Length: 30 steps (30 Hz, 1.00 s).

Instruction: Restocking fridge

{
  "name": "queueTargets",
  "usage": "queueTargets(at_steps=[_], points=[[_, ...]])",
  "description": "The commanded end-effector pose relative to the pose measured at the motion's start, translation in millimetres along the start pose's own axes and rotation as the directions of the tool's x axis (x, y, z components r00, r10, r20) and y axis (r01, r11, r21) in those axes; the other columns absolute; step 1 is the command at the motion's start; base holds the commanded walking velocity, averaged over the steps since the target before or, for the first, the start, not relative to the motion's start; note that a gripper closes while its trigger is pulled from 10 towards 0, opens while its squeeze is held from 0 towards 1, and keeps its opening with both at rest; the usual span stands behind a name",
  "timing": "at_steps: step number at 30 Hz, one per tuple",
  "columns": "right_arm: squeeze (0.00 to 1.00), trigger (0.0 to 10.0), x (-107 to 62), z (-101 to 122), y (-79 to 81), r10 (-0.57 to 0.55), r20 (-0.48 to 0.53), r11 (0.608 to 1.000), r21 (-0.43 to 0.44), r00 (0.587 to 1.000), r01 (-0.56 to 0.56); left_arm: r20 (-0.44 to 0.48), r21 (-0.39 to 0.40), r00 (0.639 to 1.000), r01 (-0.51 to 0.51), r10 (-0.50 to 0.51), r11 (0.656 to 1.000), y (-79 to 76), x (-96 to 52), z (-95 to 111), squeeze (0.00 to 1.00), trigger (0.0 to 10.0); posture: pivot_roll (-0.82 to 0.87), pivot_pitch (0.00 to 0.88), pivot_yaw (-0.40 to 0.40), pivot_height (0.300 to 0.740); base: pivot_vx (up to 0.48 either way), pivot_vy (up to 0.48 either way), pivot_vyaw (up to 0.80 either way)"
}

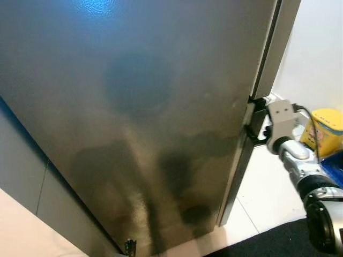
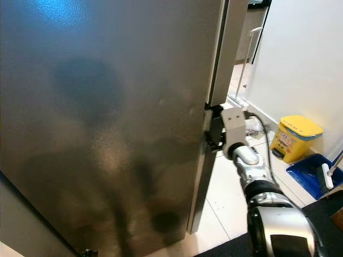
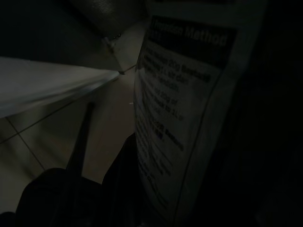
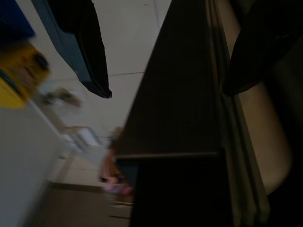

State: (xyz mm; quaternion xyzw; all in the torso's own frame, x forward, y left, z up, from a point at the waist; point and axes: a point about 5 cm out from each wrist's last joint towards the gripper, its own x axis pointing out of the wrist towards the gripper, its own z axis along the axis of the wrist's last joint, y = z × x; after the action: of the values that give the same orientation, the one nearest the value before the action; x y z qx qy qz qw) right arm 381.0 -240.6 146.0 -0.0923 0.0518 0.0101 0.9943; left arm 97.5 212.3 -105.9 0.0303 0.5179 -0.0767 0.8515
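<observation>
We are in a home kitchen: a tall steel fridge door (image 2: 107, 123), pale floor tiles (image 2: 225, 203), and a small yellow pedal bin (image 2: 295, 136) against a white wall (image 2: 300, 59).

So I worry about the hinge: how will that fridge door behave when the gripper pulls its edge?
The fridge door looks tall, rigid steel, so probably heavy and slow to swing. Its smooth sheen suggests slippery. The right gripper straddles the edge, so its fingers might slide off.

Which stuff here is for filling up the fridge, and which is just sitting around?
For the job:
- fridge door
- right gripper, fingers straddling the door's edge
- printed packet, close in front of the left wrist camera

Just lying about:
- yellow bin
- blue dustpan
- dark mat
</observation>
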Motion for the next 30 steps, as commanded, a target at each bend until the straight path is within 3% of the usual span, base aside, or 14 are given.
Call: queueTargets(at_steps=[1, 8, 13, 15, 16, 18, 22, 25, 26, 27, 28, 29, 30], points=[[0.00, 10.0, -4.0, -5, -13.5, -0.070, -0.018, 0.997, 0.028, 0.997, 0.071, 0.010, 0.022, 1.000, -0.010, 0.009, 1.000, 6.7, -0.9, 4, 0.00, 10.0, 0.05, 0.000, 0.021, 0.740, 0.000, 0.000, 0.00], [0.00, 10.0, -9.3, -17, -22.7, -0.147, -0.078, 0.989, -0.007, 0.986, 0.147, 0.007, 0.023, 1.000, -0.007, 0.007, 1.000, 6.0, -0.8, 4, 0.00, 10.0, 0.05, 0.000, 0.022, 0.740, 0.000, 0.000, 0.00], [0.00, 10.0, -30.6, -51, -48.6, -0.335, -0.209, 0.942, -0.075, 0.919, 0.326, 0.013, 0.015, 1.000, -0.010, 0.010, 1.000, 4.8, 0.0, 5, 0.00, 10.0, 0.05, 0.000, 0.013, 0.740, 0.000, 0.000, 0.00], [0.00, 10.0, -34.1, -55, -52.3, -0.359, -0.226, 0.933, -0.089, 0.905, 0.348, 0.013, 0.015, 1.000, -0.010, 0.010, 1.000, 4.7, 0.1, 5, 0.00, 10.0, 0.05, 0.000, 0.013, 0.740, 0.000, 0.000, 0.00], [0.00, 10.0, -49.3, -74, -63.6, -0.417, -0.281, 0.908, -0.099, 0.865, 0.406, 0.013, 0.014, 1.000, -0.011, 0.011, 1.000, 4.3, 0.5, 6, 0.00, 10.0, 0.05, 0.000, 0.013, 0.740, 0.000, 0.000, 0.00], [0.00, 10.0, -64.9, -96, -67.7, -0.429, -0.335, 0.901, -0.089, 0.839, 0.425, 0.010, 0.012, 1.000, -0.012, 0.011, 1.000, 3.7, 0.9, 6, 0.00, 10.0, 0.04, 0.000, 0.013, 0.740, 0.000, 0.000, 0.00], [0.00, 10.0, -81.8, -122, -61.7, -0.409, -0.408, 0.908, -0.095, 0.816, 0.408, 0.009, 0.010, 1.000, -0.010, 0.010, 1.000, 2.5, 1.6, 7, 0.00, 10.0, 0.04, 0.000, 0.010, 0.740, 0.000, 0.000, 0.00], [0.00, 10.0, -109.2, -162, -43.3, -0.344, -0.526, 0.932, -0.092, 0.778, 0.350, 0.016, 0.003, 1.000, -0.008, 0.008, 1.000, 0.5, 3.0, 10, 0.00, 10.0, 0.03, 0.000, 0.001, 0.740, 0.000, 0.000, 0.00], [0.00, 10.0, -109.2, -162, -43.3, -0.344, -0.526, 0.932, -0.092, 0.778, 0.350, 0.016, 0.003, 1.000, -0.008, 0.008, 1.000, 0.5, 3.0, 10, 0.00, 10.0, 0.03, 0.000, 0.001, 0.740, 0.000, 0.000, 0.00], [0.00, 10.0, -120.8, -176, -35.5, -0.316, -0.572, 0.942, -0.092, 0.757, 0.323, 0.020, -0.001, 1.000, -0.008, 0.008, 1.000, -0.4, 3.8, 12, 0.00, 10.0, 0.03, 0.000, -0.003, 0.740, 0.000, 0.000, 0.00], [0.00, 10.0, -120.8, -176, -35.5, -0.316, -0.572, 0.942, -0.092, 0.757, 0.323, 0.020, -0.001, 1.000, -0.008, 0.008, 1.000, -0.4, 3.8, 12, 0.00, 10.0, 0.03, 0.000, -0.003, 0.740, 0.000, 0.000, 0.00], [0.00, 10.0, -136.1, -192, -27.8, -0.289, -0.622, 0.949, -0.084, 0.728, 0.305, 0.027, -0.008, 1.000, -0.009, 0.009, 1.000, -1.5, 4.8, 15, 0.00, 10.0, 0.03, 0.000, -0.007, 0.740, 0.000, 0.000, 0.00], [0.00, 10.0, -136.1, -192, -27.8, -0.289, -0.622, 0.949, -0.084, 0.728, 0.305, 0.027, -0.008, 1.000, -0.009, 0.009, 1.000, -1.5, 4.8, 15, 0.00, 10.0, 0.03, 0.000, -0.007, 0.740, 0.000, 0.000, 0.00]])
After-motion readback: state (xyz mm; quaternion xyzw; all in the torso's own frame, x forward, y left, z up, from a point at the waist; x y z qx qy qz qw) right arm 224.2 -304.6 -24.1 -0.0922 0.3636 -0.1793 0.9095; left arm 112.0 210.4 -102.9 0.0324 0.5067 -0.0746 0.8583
